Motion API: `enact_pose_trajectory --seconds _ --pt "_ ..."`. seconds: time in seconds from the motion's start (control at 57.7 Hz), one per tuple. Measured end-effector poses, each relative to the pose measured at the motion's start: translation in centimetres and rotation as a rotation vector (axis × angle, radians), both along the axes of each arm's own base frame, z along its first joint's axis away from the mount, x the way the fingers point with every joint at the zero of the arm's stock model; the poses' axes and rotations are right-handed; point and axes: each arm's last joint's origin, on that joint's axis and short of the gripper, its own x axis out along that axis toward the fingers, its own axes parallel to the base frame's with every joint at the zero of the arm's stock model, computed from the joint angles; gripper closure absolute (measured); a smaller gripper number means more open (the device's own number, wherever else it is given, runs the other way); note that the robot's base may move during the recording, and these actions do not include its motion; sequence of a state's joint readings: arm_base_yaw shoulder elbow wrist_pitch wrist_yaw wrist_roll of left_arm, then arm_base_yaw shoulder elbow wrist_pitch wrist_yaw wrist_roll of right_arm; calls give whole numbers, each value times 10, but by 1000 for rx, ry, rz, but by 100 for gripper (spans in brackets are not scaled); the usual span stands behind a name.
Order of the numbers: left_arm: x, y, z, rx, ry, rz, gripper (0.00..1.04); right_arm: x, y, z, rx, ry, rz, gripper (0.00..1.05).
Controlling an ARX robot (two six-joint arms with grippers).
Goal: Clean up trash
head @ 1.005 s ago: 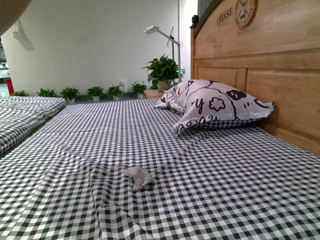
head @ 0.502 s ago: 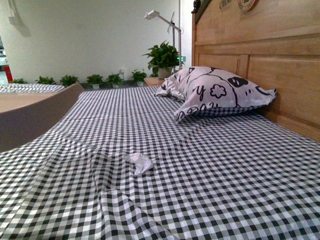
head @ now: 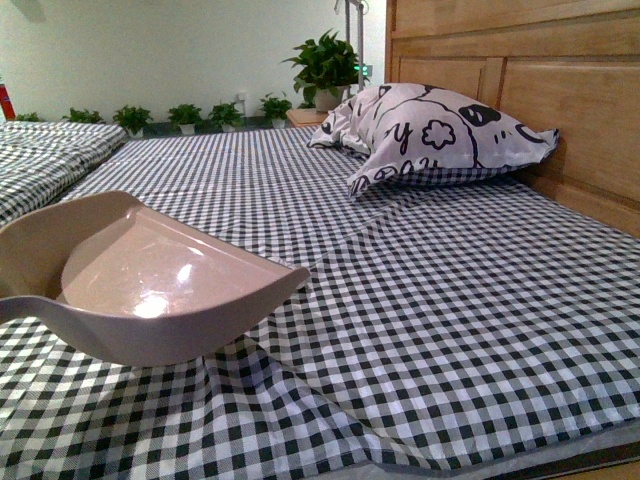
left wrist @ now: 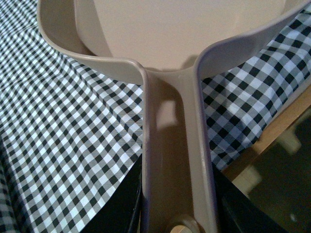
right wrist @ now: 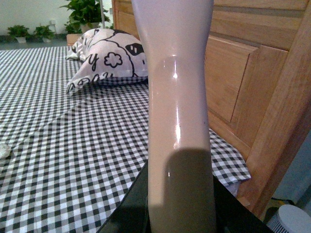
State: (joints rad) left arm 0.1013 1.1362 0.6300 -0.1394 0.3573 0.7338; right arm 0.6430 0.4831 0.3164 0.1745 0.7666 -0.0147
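By the left gripper (left wrist: pixel 177 216), the dustpan (head: pixel 150 290) is being clamped at its handle, at 8 o'clock in the front view. By the right gripper (right wrist: pixel 180 213), a pale handle (right wrist: pixel 177 97) is being clamped. The trash (right wrist: pixel 3 149) is lying on the checked sheet (right wrist: pixel 73 170), well apart from the pillow (head: pixel 440 135) at 1 o'clock.

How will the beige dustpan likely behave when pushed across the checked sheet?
Probably stiff: the dustpan holds its scooped shape though gripped only at its handle. Likely light, since its walls look thin. Its glossy surface suggests it slides easily over the sheet.
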Motion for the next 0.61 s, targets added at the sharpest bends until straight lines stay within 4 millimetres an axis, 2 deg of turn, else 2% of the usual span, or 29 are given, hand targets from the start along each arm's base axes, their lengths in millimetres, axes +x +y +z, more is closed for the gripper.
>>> enact_pose_trajectory --seconds 0.277,0.606 --pt "10 9 -18 17 58 -37 78 0 0 0 0 0 0 86" --pt "29 21 -29 18 79 -51 78 0 0 0 0 0 0 86"
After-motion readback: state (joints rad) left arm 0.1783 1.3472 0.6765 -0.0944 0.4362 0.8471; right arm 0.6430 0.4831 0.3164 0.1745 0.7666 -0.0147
